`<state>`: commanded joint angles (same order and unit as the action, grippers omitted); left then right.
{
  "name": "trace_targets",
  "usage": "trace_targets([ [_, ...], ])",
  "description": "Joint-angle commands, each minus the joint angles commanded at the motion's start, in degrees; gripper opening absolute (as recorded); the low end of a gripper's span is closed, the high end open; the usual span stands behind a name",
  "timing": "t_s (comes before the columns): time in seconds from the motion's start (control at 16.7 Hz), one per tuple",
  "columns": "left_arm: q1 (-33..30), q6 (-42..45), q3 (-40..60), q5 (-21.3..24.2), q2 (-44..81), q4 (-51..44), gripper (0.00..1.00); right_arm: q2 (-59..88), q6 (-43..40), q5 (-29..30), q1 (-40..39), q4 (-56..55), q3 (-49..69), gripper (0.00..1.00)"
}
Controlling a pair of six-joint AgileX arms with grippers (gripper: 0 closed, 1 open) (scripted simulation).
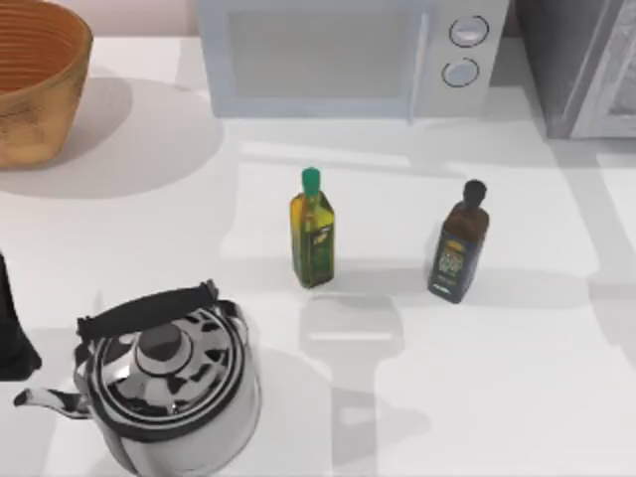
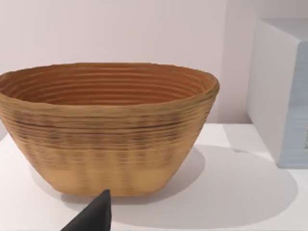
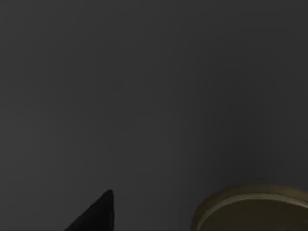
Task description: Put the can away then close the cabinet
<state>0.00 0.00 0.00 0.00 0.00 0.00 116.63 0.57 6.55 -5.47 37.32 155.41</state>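
Observation:
The right wrist view is dark. In it the round dull-gold top of the can (image 3: pixel 250 209) lies close by, against a dark grey surface, with one black fingertip (image 3: pixel 96 214) of my right gripper beside it. The grey cabinet (image 1: pixel 581 65) stands at the table's back right corner, cut off by the picture's edge. My left arm (image 1: pixel 12 328) is parked at the table's left edge. A black fingertip (image 2: pixel 94 216) of its gripper points toward the woven basket.
A woven basket (image 1: pixel 35 79) sits at the back left and a white microwave (image 1: pixel 348 55) at the back middle. A green-capped oil bottle (image 1: pixel 312 231) and a dark bottle (image 1: pixel 460 245) stand mid-table. A steel kettle (image 1: pixel 164 383) is at the front left.

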Motion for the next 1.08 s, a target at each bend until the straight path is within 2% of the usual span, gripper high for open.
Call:
trace_targets([
  [0.24, 0.0, 0.0, 0.0, 0.0, 0.0, 0.0, 1.0, -11.6, -1.2, -2.0, 0.4, -5.4, -12.3, 1.0],
  [0.48, 0.0, 0.0, 0.0, 0.0, 0.0, 0.0, 1.0, -30.7, -2.5, -4.5, 1.1, -12.8, -33.8, 1.0],
  [1.08, 0.0, 0.0, 0.0, 0.0, 0.0, 0.0, 1.0, -84.8, -2.9, -7.8, 3.8, -29.3, -112.9, 1.0],
])
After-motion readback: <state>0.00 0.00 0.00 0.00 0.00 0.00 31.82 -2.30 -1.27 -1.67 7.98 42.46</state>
